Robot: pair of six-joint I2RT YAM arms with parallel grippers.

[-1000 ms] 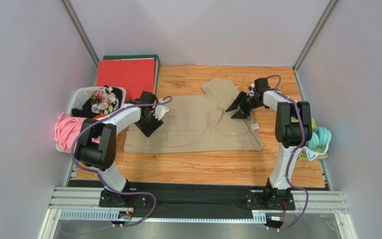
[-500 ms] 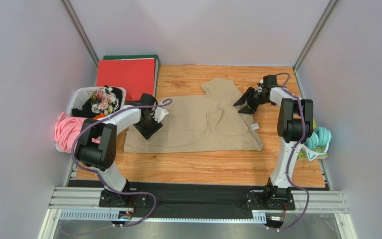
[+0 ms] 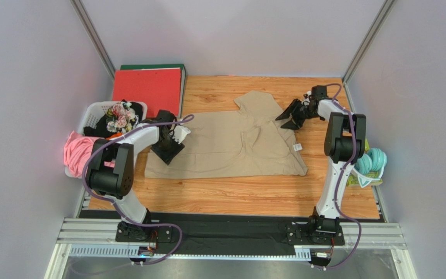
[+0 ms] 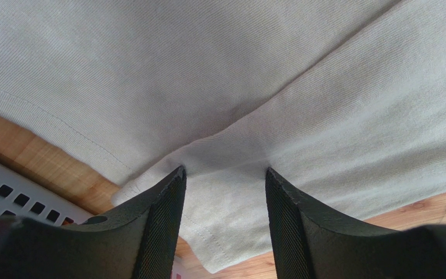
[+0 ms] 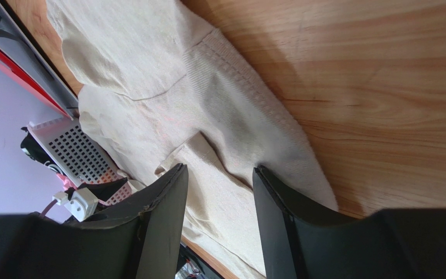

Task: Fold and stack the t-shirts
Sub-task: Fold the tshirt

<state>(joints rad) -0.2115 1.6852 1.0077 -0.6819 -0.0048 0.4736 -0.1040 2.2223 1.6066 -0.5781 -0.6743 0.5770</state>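
Large plain tan-beige soft cloth t-shirt (image 3: 231, 148) lies spread mid light wooden table (image 3: 237, 195), wrinkled, one sleeve flipped up at the far side. Soft, light, limp; it will likely sag and crease, so best taken at hem corners or sleeve seams, pinching both layers. Left gripper (image 4: 225, 192) sits low over the shirt's left edge at a folded-over flap, fingers moderately apart, gripping nothing. Farther back, right gripper (image 5: 219, 192) hangs at the shirt's far-right edge by the sleeve, fingers apart, empty.

T-shirt (image 3: 231, 145) label (image 3: 297, 147) print illegible.
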